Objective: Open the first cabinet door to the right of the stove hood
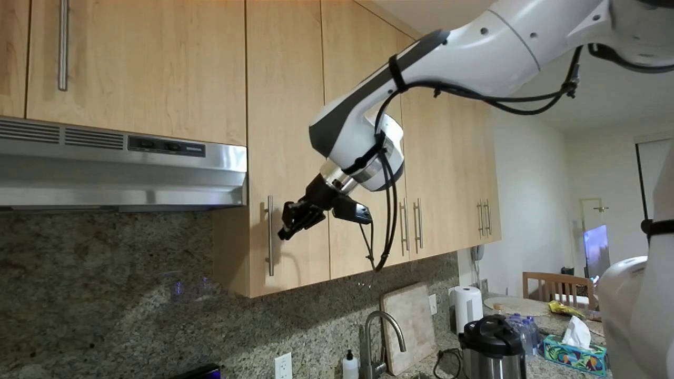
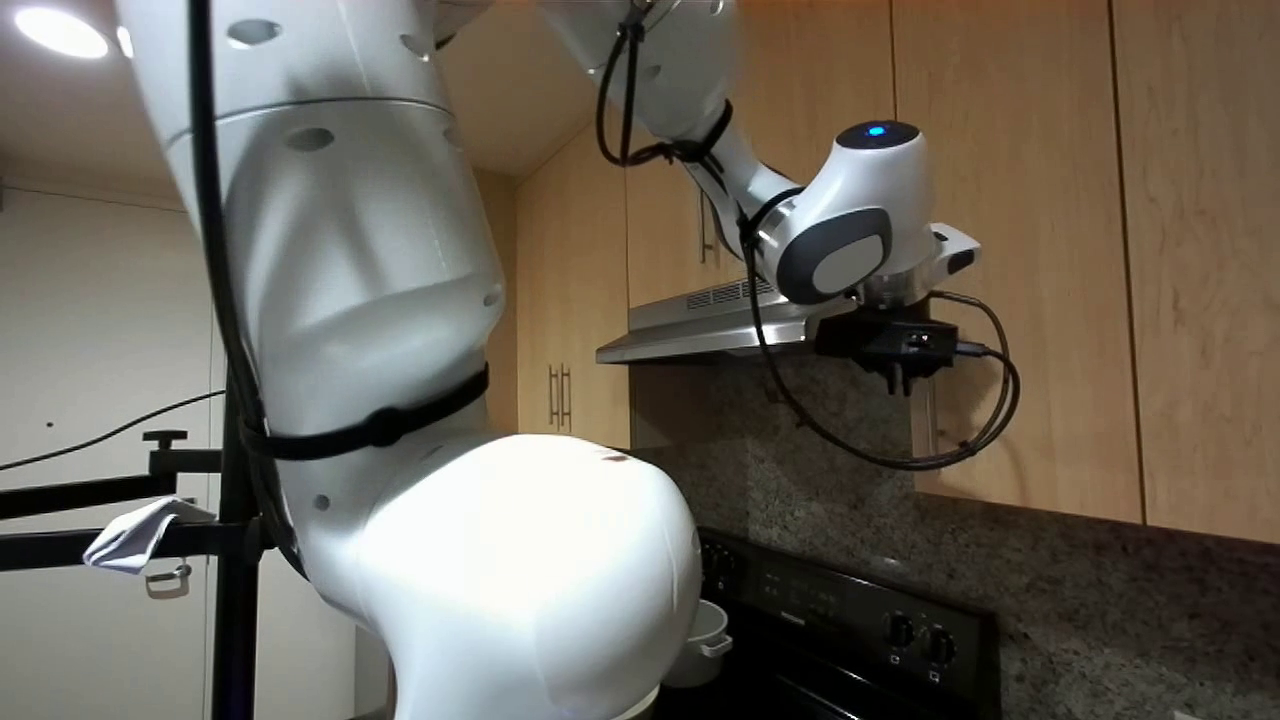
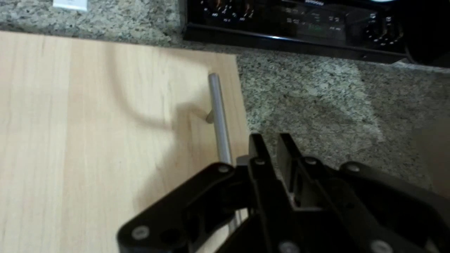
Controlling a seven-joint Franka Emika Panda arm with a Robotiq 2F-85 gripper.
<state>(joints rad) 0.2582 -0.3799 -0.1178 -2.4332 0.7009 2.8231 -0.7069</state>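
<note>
Hanging in front of vert. handle (image 1: 270, 237), hand (image 3: 271, 140) narrow, nothing held, apparently not touching; closed cabinet door (image 1: 287, 142) behind handle, stove hood (image 1: 121, 176) L of handle. Prob. next: widen, go doorward, spread across handle.

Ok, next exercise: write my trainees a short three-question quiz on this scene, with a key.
1. True or false: the first cabinet door to the right of the stove hood is closed.
2. Multiple choice: in the wrist view, where is that door's handle relative to the gripper? (a) beside its fingertips; (b) clamped between them; (c) out of view.
3. Fill in: in an exterior view, a pale board stands behind the ...

Key: 1. true; 2. (a); 3. faucet.
</note>
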